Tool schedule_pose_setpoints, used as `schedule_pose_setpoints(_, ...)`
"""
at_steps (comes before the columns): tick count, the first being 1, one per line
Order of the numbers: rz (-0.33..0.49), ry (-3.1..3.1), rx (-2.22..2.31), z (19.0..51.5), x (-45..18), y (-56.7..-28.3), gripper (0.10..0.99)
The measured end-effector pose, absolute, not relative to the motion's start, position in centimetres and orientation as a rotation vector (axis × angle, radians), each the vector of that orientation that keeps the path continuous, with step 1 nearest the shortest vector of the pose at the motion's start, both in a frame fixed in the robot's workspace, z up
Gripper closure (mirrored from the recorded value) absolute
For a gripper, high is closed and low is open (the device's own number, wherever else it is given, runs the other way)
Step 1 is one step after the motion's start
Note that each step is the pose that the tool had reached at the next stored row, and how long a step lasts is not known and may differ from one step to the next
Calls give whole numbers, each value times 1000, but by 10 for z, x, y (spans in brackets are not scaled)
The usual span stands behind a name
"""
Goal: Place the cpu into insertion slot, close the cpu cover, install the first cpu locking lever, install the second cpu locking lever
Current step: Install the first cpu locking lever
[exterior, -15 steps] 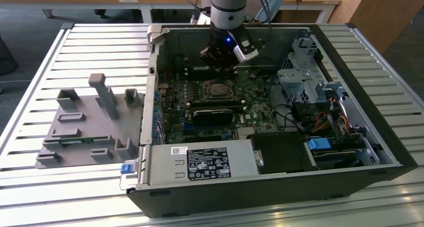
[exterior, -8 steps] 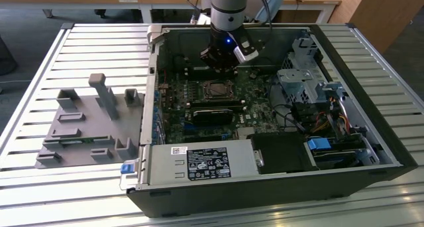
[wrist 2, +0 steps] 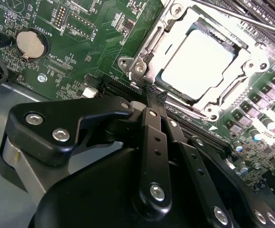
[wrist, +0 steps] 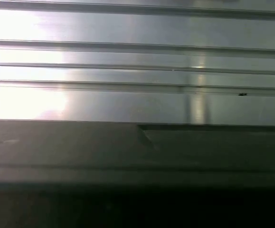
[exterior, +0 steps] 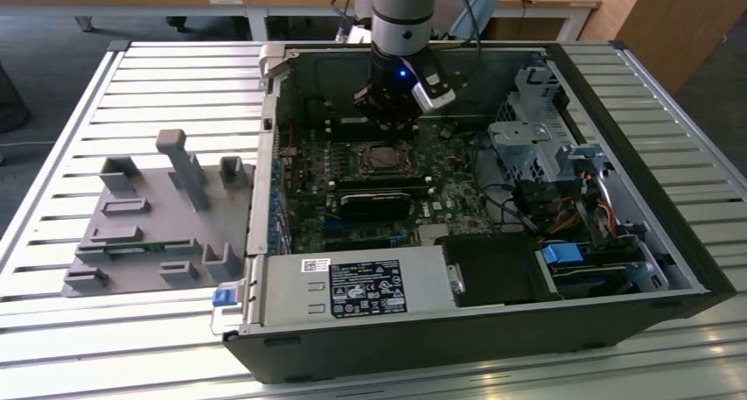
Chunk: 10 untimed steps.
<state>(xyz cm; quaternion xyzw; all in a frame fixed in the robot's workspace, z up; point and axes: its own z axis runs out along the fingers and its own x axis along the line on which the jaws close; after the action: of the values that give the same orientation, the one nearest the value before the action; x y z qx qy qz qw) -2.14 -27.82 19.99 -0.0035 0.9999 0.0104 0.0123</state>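
On the exterior view's left, you have a grey fixture block [exterior: 152, 212] lying on the slatted desk [exterior: 70, 330] near its left edge, well apart from the work. Next comes the open computer case [exterior: 467, 330], with the green motherboard [exterior: 467, 207] on its floor.

Near the board's middle sits the insertion slot [wrist 2: 128, 64], and in the second wrist view the cpu [wrist 2: 196, 64] already lies seated in it, its pale metal top bright under the light. The cpu cover [wrist 2: 244, 57] looks folded down around the chip, framing it, so I judge the first two steps done and the lever work in hand.

Your gripper [wrist 2: 155, 95] has its fingers drawn together with no gap visible and nothing held, the tips touching or just beside the slot's near edge where a thin lever wire [wrist 2: 187, 107] runs. Whether that lever is latched, I cannot tell.

The next move, as I judge it, calls for a firm, controlled push on the wire without sliding off onto the board.
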Motion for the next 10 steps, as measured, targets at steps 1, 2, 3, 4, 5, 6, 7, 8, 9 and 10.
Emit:
schedule_pose_setpoints(1, 28, 3117, -11, 200, -21, -278, 980)
schedule_pose_setpoints(2, 24, 3117, -11, 199, -21, -278, 980)
schedule_pose_setpoints(3, 21, 3117, -11, 199, -21, -278, 980)
schedule_pose_setpoints(4, 19, 3116, -11, 198, -21, -277, 980)
schedule_pose_setpoints(5, 16, 3117, -11, 198, -21, -277, 980)
schedule_pose_setpoints(6, 14, 3117, -11, 197, -21, -277, 980)
schedule_pose_setpoints(7, 12, 3117, -11, 197, -21, -276, 980)
schedule_pose_setpoints(8, 12, 3117, -11, 197, -21, -276, 980)
schedule_pose_setpoints(9, 12, 3117, -11, 197, -21, -276, 980)
schedule_pose_setpoints(10, 12, 3117, -11, 197, -21, -276, 980)
